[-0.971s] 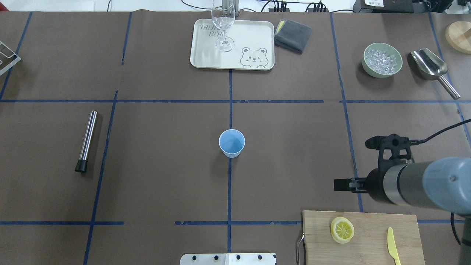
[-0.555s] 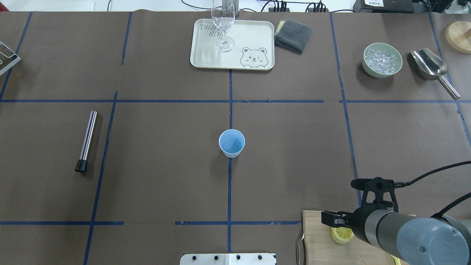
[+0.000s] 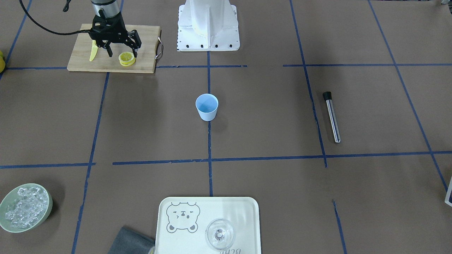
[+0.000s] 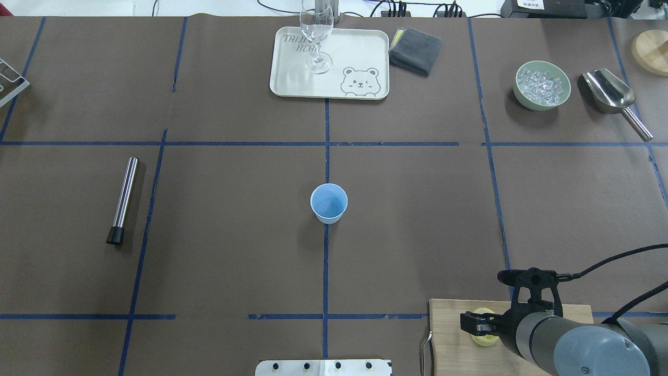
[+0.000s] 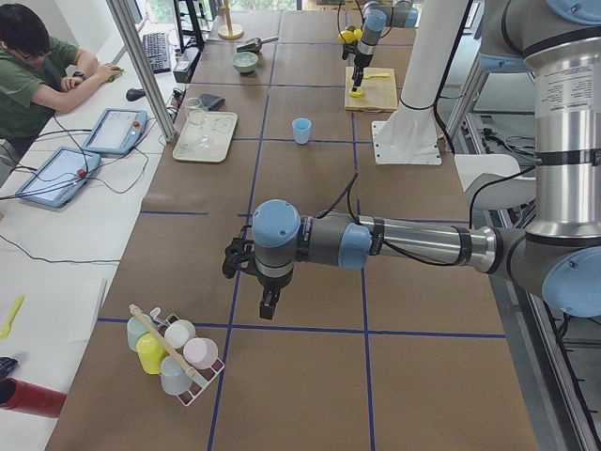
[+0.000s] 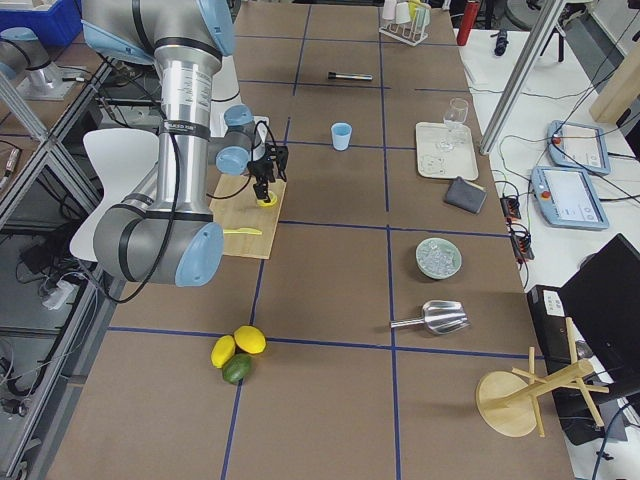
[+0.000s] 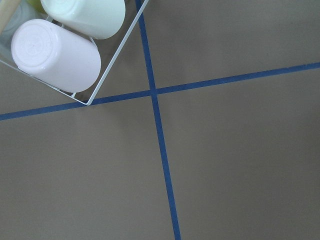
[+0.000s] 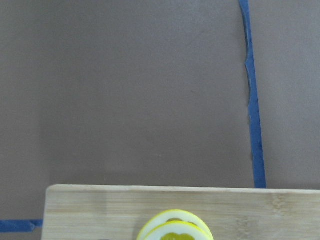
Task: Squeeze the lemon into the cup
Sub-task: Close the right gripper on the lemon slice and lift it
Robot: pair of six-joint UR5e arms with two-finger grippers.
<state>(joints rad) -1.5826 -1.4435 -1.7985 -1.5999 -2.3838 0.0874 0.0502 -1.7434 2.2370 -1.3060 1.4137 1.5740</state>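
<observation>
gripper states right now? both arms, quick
Right gripper: open, fingers either side of the lemon, nothing held.
Left gripper: cannot tell if open or closed, it shows only in the far side view; nothing held.

A cream tray (image 4: 360, 52) with a bear drawn on it has a clear glass (image 4: 316, 28) standing on it. A folded grey cloth (image 4: 416, 49) lies just beside the tray. A green bowl (image 4: 520, 93) holds ice (image 4: 543, 82), and a shiny scoop (image 4: 609, 93) lies near it. A metal stick (image 4: 124, 198) with a black end lies alone. A yellow knife (image 3: 93, 51) lies on a wooden board (image 3: 145, 53).
</observation>
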